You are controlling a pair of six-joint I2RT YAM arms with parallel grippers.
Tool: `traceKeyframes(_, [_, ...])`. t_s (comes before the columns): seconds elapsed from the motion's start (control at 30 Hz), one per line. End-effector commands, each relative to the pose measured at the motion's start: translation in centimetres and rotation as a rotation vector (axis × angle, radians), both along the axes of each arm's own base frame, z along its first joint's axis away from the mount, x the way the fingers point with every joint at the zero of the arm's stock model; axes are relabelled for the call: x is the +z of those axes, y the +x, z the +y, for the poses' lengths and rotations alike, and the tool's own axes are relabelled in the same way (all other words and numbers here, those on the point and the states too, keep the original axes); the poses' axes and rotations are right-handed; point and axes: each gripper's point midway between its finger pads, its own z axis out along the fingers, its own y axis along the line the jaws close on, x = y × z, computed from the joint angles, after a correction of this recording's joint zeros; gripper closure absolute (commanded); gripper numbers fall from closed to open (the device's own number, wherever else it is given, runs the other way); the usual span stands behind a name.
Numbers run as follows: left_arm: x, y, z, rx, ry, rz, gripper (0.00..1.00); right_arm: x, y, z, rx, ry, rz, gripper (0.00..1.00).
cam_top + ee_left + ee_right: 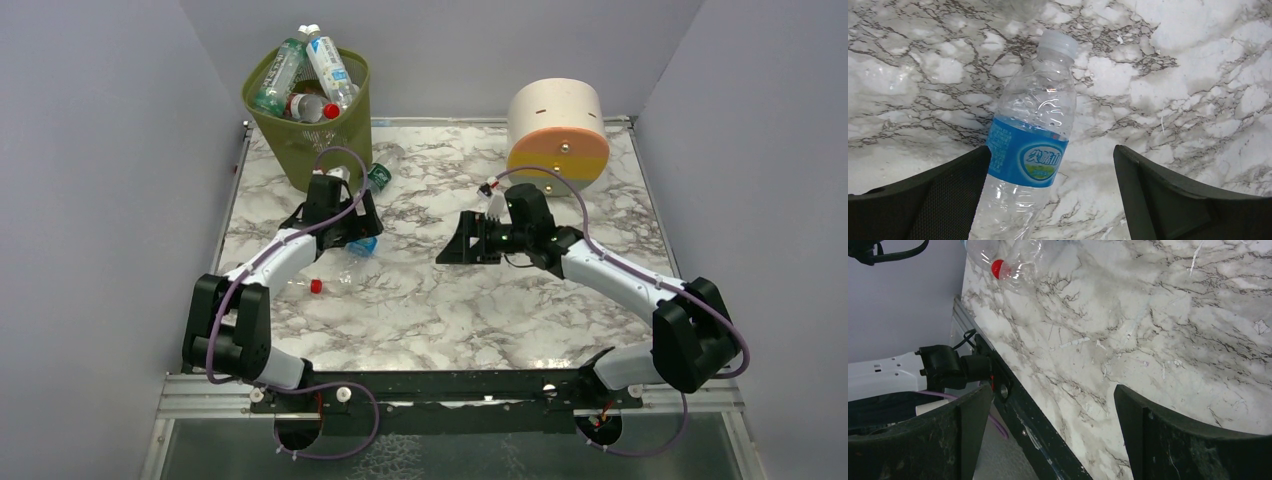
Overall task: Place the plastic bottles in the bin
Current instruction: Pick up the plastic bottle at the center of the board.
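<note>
The olive mesh bin (300,150) stands at the back left with several plastic bottles sticking out of it. My left gripper (348,232) hangs open just in front of it, over a clear bottle with a blue label (1028,157) and a white cap lying on the marble. That bottle lies between the fingers (1053,155), close against the left one. A clear bottle with a red cap (316,287) lies beside my left forearm, and a green-labelled one (379,176) rests at the bin's foot. My right gripper (452,246) is open and empty at mid-table, pointing left.
A cream cylinder with orange and yellow bands (557,125) lies at the back right. Grey walls close in the marble table (450,310) on three sides. The right wrist view shows the red-capped bottle (1008,262) and the table's dark edge rail (1023,425).
</note>
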Motion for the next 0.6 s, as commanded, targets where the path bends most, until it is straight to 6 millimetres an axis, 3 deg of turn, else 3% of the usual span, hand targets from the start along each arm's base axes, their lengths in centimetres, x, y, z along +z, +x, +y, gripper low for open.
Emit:
traceKeyframes(0.0, [0.6,-1.5,-0.9,-0.018,0.013,0.007,0.01,1.0,-0.6,0.2,0.023,0.033,-0.028,0.05])
traceKeyframes(0.27, [-0.6,-3.1,0.2,0.004,0.077,0.034,0.01,0.7,-0.9,0.0,0.023,0.037,-0.019,0.05])
traceKeyframes(0.57, [-1.2,-4.9,-0.7,-0.016,0.073,0.06,0.01,0.6,-1.2,-0.2,0.02,0.036,-0.017,0.05])
